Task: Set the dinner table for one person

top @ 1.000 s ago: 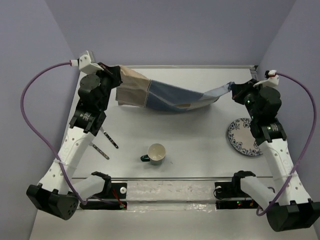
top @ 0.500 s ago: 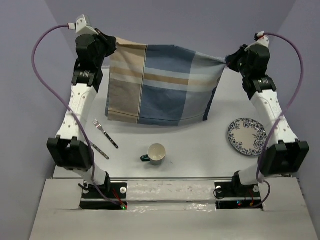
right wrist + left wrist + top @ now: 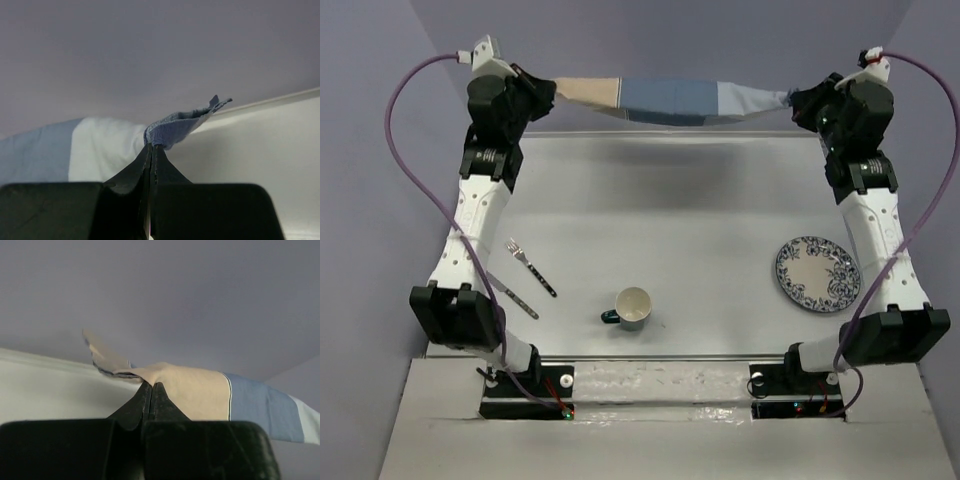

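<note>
Near side of dinner table [image 3: 700, 210]: white mug [image 3: 634, 305] at centre. To its left lie a fork [image 3: 530, 267] and a second utensil [image 3: 517, 298]; to its right, a blue-patterned plate [image 3: 817, 273]. Over the far edge, the patchwork placemat [image 3: 670, 100] is stretched in the air. Its tan corner is pinched in the left gripper [image 3: 151, 386], its blue corner in the right gripper [image 3: 151, 147].

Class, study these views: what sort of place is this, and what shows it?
Likely a robotics lab test cell, not a home: a left arm and right arm bolted at the near edge of the white table, plain walls boxing it in, purple cables trailing.
</note>
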